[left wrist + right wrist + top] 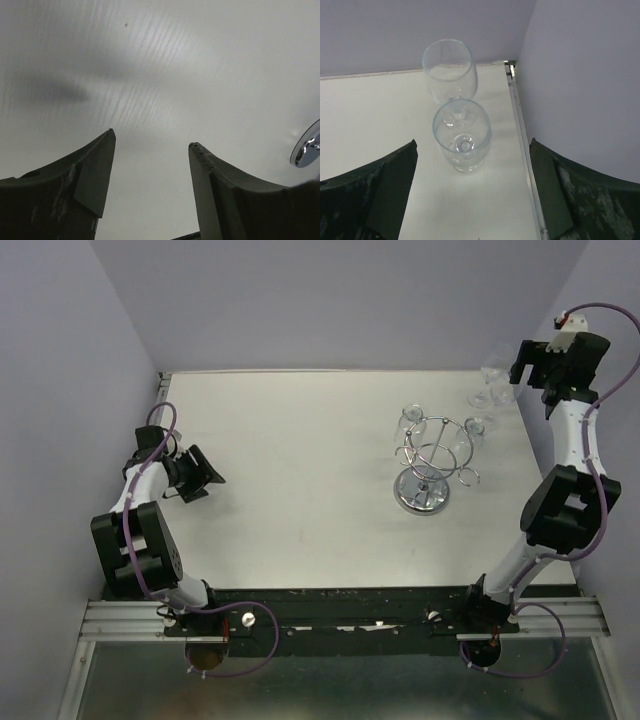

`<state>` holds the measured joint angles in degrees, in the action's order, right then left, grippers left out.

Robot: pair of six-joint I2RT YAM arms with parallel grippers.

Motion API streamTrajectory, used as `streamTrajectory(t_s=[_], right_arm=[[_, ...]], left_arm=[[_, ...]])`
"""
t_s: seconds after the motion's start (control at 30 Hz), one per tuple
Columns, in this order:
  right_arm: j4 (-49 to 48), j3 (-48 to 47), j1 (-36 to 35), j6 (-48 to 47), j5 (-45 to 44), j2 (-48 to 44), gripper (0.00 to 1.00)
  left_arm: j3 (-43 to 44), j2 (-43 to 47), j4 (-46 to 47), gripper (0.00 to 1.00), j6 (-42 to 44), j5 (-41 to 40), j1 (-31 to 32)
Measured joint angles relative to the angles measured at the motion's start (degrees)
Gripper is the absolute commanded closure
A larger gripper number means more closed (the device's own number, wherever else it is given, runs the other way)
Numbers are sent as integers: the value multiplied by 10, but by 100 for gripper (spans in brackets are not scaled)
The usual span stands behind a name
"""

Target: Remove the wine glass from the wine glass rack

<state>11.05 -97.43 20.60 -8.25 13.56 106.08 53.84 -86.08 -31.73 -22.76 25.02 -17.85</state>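
- so, we count two wine glasses [462, 134] standing on the tabletop [365, 115], behind and right of the wine glass rack [424, 465], below the wide-open, empty right gripper [472, 144].
- we judge the job unfinished: hanging glasses [411, 418] remain on the rack; the left gripper [151, 137], half open and empty, sits well left of it.

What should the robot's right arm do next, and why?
Probably bring the right gripper back down toward the rack, away from the two clear wine glasses standing upright at the far right of the white table. Its jaws are wide open and grip nothing, so those look delivered, while more glasses seem to hang on the shiny chrome wire rack.
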Motion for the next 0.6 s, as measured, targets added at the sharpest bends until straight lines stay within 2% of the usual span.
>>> streamTrajectory(t_s=[0.17, 0.27, 0.4, 0.6], right_arm=[[-5, 78, 0, 3, -28, -97, 1], [-7, 136, 1, 3, -31, -165, 3], [-9, 226, 1, 0, -11, -265, 11], [32, 339, -9, -58, 62, -381, 26]], left_arm=[[52, 0, 4, 27, 2, 24, 20], [112, -1, 5, 26, 24, 29, 59], [205, -1, 3, 25, 99, 27, 163], [284, -2, -3, 24, 212, 27, 337]])
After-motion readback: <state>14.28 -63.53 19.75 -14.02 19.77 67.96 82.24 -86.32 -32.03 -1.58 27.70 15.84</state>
